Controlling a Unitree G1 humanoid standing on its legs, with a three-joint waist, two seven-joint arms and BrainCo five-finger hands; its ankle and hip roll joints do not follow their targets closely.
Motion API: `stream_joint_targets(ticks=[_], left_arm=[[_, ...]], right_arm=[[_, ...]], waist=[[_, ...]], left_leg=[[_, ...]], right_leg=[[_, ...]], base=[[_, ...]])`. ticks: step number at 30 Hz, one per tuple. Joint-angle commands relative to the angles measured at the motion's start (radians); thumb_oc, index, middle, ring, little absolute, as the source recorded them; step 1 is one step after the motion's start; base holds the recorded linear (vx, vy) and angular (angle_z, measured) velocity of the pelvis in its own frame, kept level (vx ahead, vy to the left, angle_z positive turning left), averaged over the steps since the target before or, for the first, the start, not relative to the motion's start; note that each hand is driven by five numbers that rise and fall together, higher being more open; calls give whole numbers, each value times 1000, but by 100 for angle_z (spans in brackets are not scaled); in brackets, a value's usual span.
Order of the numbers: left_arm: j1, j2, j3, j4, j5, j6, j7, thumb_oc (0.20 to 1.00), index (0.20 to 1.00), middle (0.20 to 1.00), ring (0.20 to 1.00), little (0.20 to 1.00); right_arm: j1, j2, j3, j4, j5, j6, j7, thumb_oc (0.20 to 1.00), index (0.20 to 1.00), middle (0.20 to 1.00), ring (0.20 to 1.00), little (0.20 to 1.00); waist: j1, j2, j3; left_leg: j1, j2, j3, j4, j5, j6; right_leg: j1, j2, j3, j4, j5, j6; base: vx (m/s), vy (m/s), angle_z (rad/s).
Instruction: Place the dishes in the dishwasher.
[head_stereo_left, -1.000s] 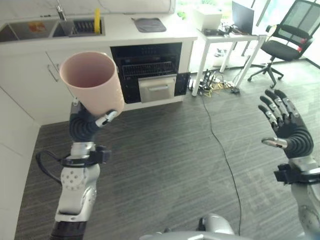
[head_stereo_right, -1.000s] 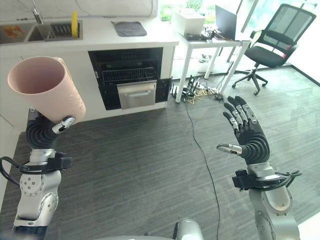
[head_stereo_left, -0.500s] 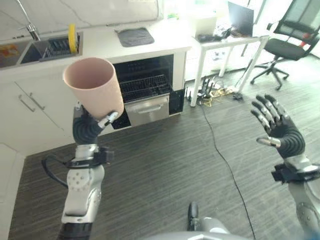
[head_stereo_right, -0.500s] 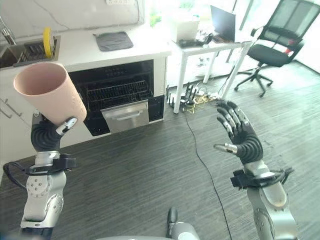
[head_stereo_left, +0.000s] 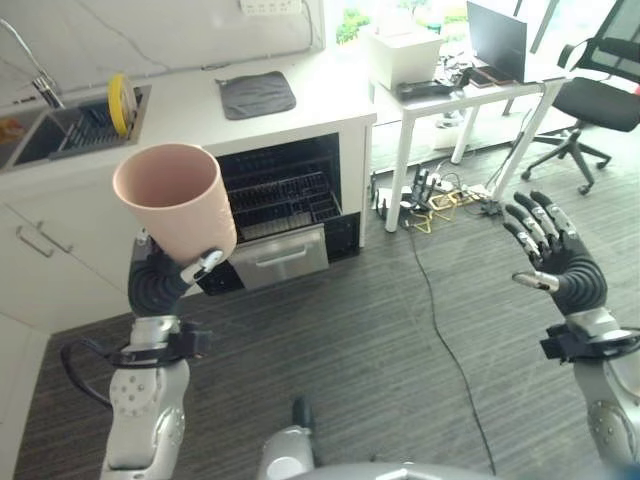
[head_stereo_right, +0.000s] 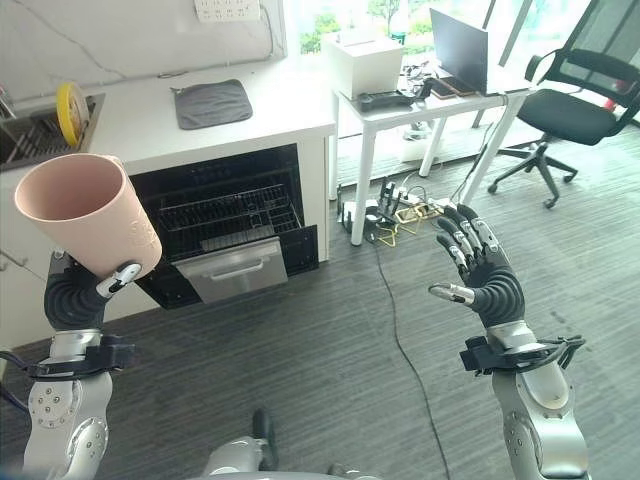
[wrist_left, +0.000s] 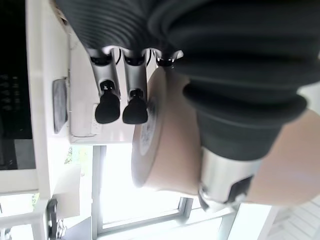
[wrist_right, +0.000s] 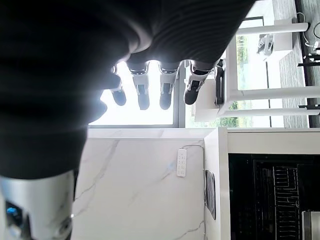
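My left hand (head_stereo_left: 160, 280) is shut on a large pale pink cup (head_stereo_left: 178, 210), held upright at chest height with its mouth tilted toward me; the cup (wrist_left: 165, 145) shows against the fingers in the left wrist view. Beyond it the dishwasher (head_stereo_left: 280, 205) under the white counter stands open, its dark wire rack (head_stereo_right: 225, 215) visible and a grey lower drawer (head_stereo_left: 283, 262) pulled out a little. My right hand (head_stereo_left: 555, 265) is raised on the right, open, fingers spread, holding nothing.
A white counter (head_stereo_left: 300, 110) carries a grey mat (head_stereo_left: 257, 94) and a sink (head_stereo_left: 70, 125) with a yellow dish (head_stereo_left: 120, 92). A white desk (head_stereo_left: 470, 85) with a laptop, loose cables (head_stereo_left: 440, 195) on the floor and an office chair (head_stereo_left: 600, 85) stand to the right.
The camera has moved, so the dishwasher and counter sit nearer the middle of the view. My left hand still holds the cup up; the right hand stays raised and open.
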Motion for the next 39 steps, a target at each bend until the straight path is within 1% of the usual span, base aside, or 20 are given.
stream_joint_targets(ticks=[1, 3, 6, 9, 10, 14, 16, 17, 19, 21, 23, 24, 26, 30, 31, 32, 33, 35, 37, 39], left_arm=[[-51, 46, -16, -13, -10, -95, -7, 200, 200, 200, 200, 200], [-63, 64, -4, -7, -24, -100, -1, 200, 200, 200, 200, 200], [-97, 73, -8, 0, -11, -97, 15, 200, 200, 200, 200, 200], [-124, 75, -13, -1, -11, -75, 25, 200, 200, 200, 200, 200], [-126, 72, -14, -5, -12, -69, 22, 200, 200, 200, 200, 200], [-122, 75, -13, -9, -12, -67, 15, 200, 200, 200, 200, 200], [-124, 82, -11, -12, -2, -70, 15, 200, 200, 200, 200, 200], [-125, 85, -10, -17, 11, -69, 24, 200, 200, 200, 200, 200], [-140, 100, -7, -31, 13, -52, 37, 200, 200, 200, 200, 200], [-155, 109, -12, -32, 19, -46, 44, 200, 200, 200, 200, 200], [-169, 114, -26, -28, 33, -43, 52, 200, 200, 200, 200, 200], [-173, 113, -33, -29, 46, -41, 60, 200, 200, 200, 200, 200], [-168, 113, -35, -38, 58, -26, 70, 200, 200, 200, 200, 200], [-144, 125, -27, -49, 30, -23, 41, 200, 200, 200, 200, 200], [-148, 128, -32, -47, 25, -23, 48, 200, 200, 200, 200, 200], [-152, 123, -46, -42, -39, -17, 61, 200, 200, 200, 200, 200], [-154, 116, -46, -53, -113, -6, 62, 200, 200, 200, 200, 200], [-146, 98, -41, -65, -131, -5, 53, 200, 200, 200, 200, 200], [-138, 82, -61, -70, -114, -25, 17, 200, 200, 200, 200, 200], [-148, 80, -74, -61, -116, -42, -10, 200, 200, 200, 200, 200]], right_arm=[[-15, -59, -27, -42, -14, -70, -13, 1000, 1000, 1000, 1000, 1000], [3, -65, -55, -63, 29, -63, 0, 1000, 1000, 1000, 1000, 1000], [8, -50, -61, -61, 21, -69, -6, 1000, 1000, 1000, 1000, 1000], [-15, -37, -58, -54, 8, -52, -6, 1000, 1000, 1000, 1000, 1000], [-20, -32, -55, -57, -3, -43, -8, 1000, 1000, 1000, 1000, 1000], [-23, -17, -52, -52, -4, -41, -3, 1000, 1000, 1000, 1000, 1000], [-17, -13, -39, -53, -4, -47, 6, 1000, 1000, 1000, 1000, 1000], [-14, -13, -33, -53, -6, -47, 11, 1000, 1000, 1000, 1000, 1000], [-10, -23, -26, -60, -3, -45, 13, 1000, 1000, 1000, 1000, 1000], [-11, -30, -28, -55, 26, -58, 17, 1000, 1000, 1000, 1000, 1000], [-20, -29, -18, -54, 43, -66, 11, 1000, 1000, 1000, 1000, 1000], [-25, -23, -8, -58, 50, -63, 14, 1000, 1000, 1000, 1000, 1000], [-26, -11, 10, -78, 41, -37, 27, 1000, 1000, 1000, 1000, 1000], [-29, -6, 39, -91, 50, -28, 7, 1000, 1000, 1000, 1000, 1000], [-53, -11, 58, -78, 50, -35, 15, 1000, 1000, 1000, 1000, 1000], [-80, -26, 68, -63, 27, -14, -8, 1000, 1000, 1000, 1000, 1000], [-85, -45, 57, -68, 43, -6, -8, 1000, 1000, 1000, 1000, 1000], [-79, -49, 44, -73, 48, -3, 0, 1000, 1000, 1000, 1000, 1000], [-66, -62, 15, -77, 80, -20, -2, 1000, 1000, 1000, 1000, 1000], [-68, -63, -6, -77, 78, -30, -18, 1000, 1000, 1000, 1000, 1000]], waist=[[-6, -5, -57], [-3, -8, -73], [1, -15, -77], [18, -31, -82], [27, -40, -81], [40, -46, -74], [38, -31, -63], [33, -30, -58], [31, -47, -57], [30, -62, -52], [16, -69, -43], [9, -67, -39], [2, -62, -40], [8, -61, -41], [17, -62, -38], [8, -56, -38], [3, -52, -39], [-2, -47, -40], [-3, -49, -24], [-12, -32, -17]], left_leg=[[167, 36, -11, -31, 116, -41], [194, 13, -65, -31, 85, -27], [208, -6, -93, -31, 67, -11], [210, -37, -122, -31, 46, 20], [211, -56, -135, -31, 36, 41], [212, -79, -162, -31, 25, 75], [214, -82, -196, -31, 19, 95], [218, -81, -205, -31, 15, 97], [218, -81, -217, -31, 14, 86], [229, -76, -220, -31, -2, 77], [249, -64, -228, -31, -28, 64], [257, -58, -237, -31, -35, 61], [271, -44, -255, -31, -48, 53], [292, -2, -262, -31, -69, 25], [297, 30, -237, -31, -56, 8], [311, 83, -212, -31, -32, -25], [307, 105, -189, -31, -17, -37], [306, 123, -164, -31, -1, -42], [275, 121, -116, -10, 34, -38], [226, 156, -53, -31, 85, -67]], right_leg=[[-66, -77, -39, 0, 90, 82], [-78, -104, -50, 38, 89, 100], [-95, -129, -64, 88, 92, 117], [-101, -153, -62, 146, 107, 135], [-112, -173, -55, 198, 135, 144], [-153, -210, -36, 365, 192, 158], [-236, -220, 6, 546, 212, 152], [-272, -217, 19, 569, 209, 143], [-267, -193, 15, 419, 168, 130], [-243, -209, 12, 270, 202, 150], [-249, -234, 43, 105, 269, 171], [-257, -244, 60, 68, 294, 177], [-267, -258, 81, 21, 319, 186], [-270, -271, 65, 10, 311, 198], [-268, -271, 24, 23, 294, 199], [-272, -241, 15, 10, 264, 198], [-272, -232, 9, 9, 250, 189], [-269, -215, 3, 13, 235, 172], [-235, -197, -15, 8, 216, 154], [-215, -194, -61, 4, 200, 154]], base=[[145, 217, 36], [287, 326, 5], [213, 251, -6], [215, 286, 40], [181, 274, 41], [147, 225, 30], [127, 173, 20], [130, 32, 14], [184, -181, 27], [194, -291, 37], [215, -296, 31], [202, -240, 29], [234, -324, 45], [197, -490, 58], [84, -595, 37], [60, -618, 27], [35, -490, 13], [46, -277, 35], [25, -269, 23], [-76, -57, 55]])
